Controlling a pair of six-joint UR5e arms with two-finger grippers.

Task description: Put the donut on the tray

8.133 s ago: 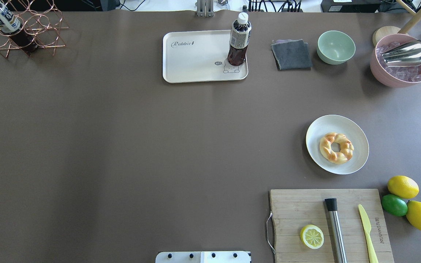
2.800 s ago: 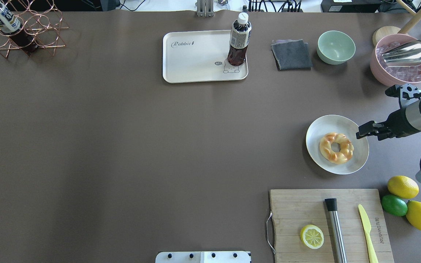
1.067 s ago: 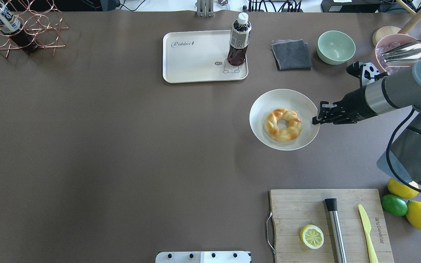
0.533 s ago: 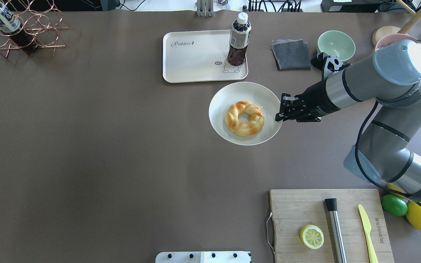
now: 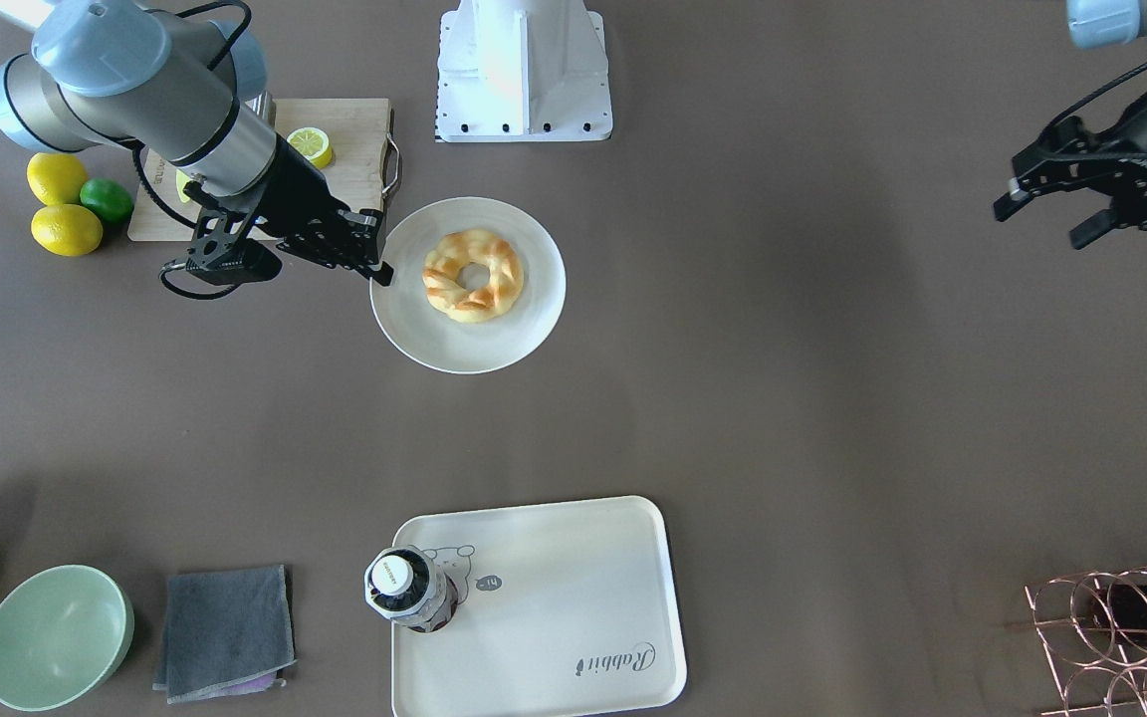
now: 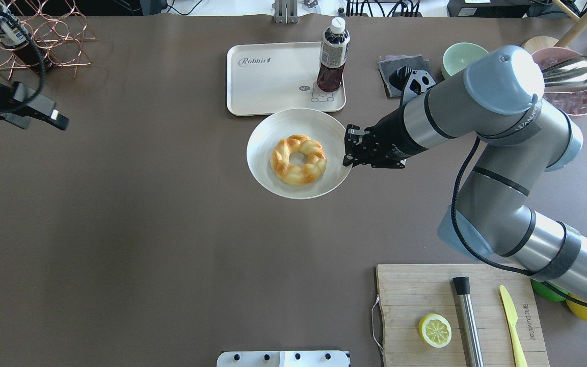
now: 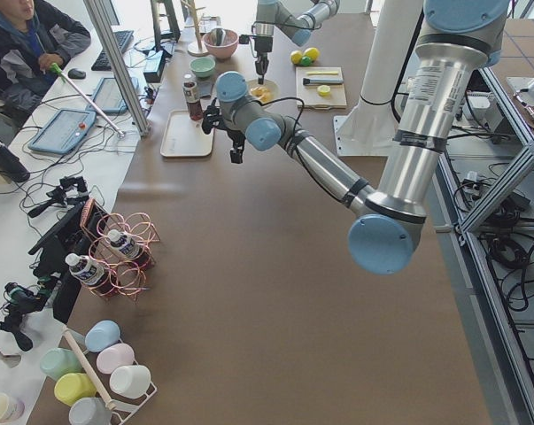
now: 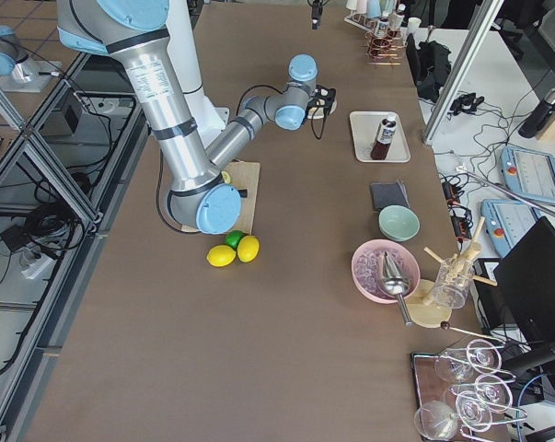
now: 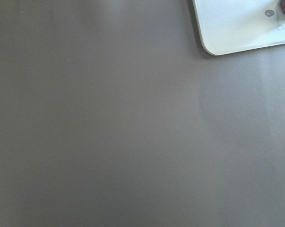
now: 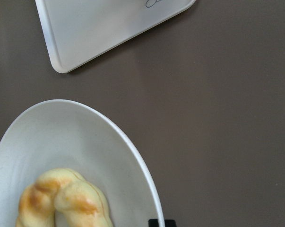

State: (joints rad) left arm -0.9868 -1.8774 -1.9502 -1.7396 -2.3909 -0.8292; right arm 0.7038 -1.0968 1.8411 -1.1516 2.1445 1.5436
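Observation:
The golden-brown twisted donut point(image 6: 298, 159) lies on a round white plate point(image 6: 273, 127). My right gripper point(image 6: 347, 153) is shut on the plate's right rim and holds it just in front of the cream tray point(image 6: 273, 76), overlapping the tray's near edge from above. The front view shows the same donut point(image 5: 474, 275), plate point(image 5: 464, 349), gripper point(image 5: 379, 269) and tray point(image 5: 554, 588). The right wrist view shows the donut point(image 10: 62, 198) on the plate point(image 10: 76, 142) with the tray point(image 10: 95, 28) beyond. My left gripper point(image 5: 1041, 225) is open and empty, far out on the robot's left.
A dark drink bottle point(image 6: 332, 56) stands on the tray's right end. A grey cloth point(image 6: 406, 76) and a green bowl point(image 6: 456, 58) lie right of the tray. A wooden cutting board point(image 6: 426, 306) with a lemon half is at the near right. A copper wire rack point(image 6: 44, 41) is at the far left.
My right gripper took the plate by its rim and carried it, with the donut, leftward and up to the tray's near edge. My left arm has come into view at the left.

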